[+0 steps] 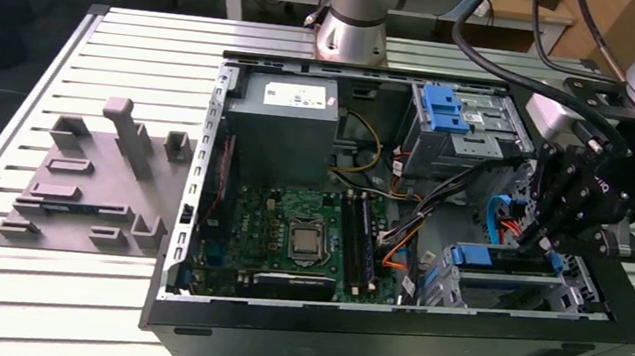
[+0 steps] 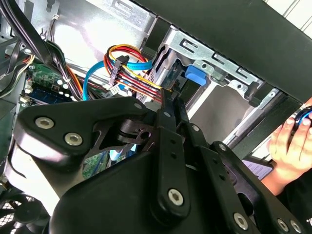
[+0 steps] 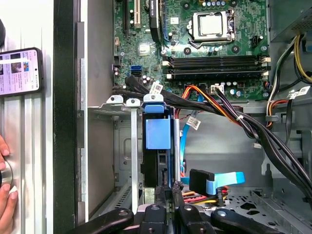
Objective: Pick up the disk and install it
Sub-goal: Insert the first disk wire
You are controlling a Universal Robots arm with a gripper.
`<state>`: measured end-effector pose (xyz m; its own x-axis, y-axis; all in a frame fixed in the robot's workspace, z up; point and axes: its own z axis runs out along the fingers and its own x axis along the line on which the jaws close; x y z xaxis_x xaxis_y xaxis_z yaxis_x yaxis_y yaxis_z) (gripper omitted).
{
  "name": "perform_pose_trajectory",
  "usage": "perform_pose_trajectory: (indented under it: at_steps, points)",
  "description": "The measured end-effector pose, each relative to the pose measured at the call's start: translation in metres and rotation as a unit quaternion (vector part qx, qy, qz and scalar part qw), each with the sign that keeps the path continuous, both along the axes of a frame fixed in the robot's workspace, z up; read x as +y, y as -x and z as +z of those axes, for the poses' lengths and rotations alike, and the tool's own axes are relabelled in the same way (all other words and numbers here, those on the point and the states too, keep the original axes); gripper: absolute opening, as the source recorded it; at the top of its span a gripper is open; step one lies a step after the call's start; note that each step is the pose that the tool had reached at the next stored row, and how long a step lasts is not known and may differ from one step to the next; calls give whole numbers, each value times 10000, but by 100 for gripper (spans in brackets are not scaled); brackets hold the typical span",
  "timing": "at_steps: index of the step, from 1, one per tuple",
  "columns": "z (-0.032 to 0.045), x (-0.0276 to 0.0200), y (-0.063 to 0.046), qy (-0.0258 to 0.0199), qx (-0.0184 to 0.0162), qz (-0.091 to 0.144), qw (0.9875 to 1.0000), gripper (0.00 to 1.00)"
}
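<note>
Black gripper (image 3: pixel 167 187), fingers pressed together with nothing between them, sits just above the blue-framed disk (image 3: pixel 157 134) standing on edge in the metal bay (image 3: pixel 108 111) of the computer case (image 1: pixel 396 334).

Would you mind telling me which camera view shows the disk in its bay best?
The first wrist view: the disk stands edge-on in the drive bay, its blue bracket in plain sight, with the gripper at its end. The exterior view shows its blue bracket beside the gripper. The second wrist view offers a blue tab.
</note>
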<state>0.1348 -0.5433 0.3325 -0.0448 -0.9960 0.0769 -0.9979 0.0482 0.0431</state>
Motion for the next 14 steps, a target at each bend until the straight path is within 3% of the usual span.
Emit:
perform_pose_trajectory:
  at_steps: [14]
  points:
    - [11,0,-13,1,15,-118,9999,16]
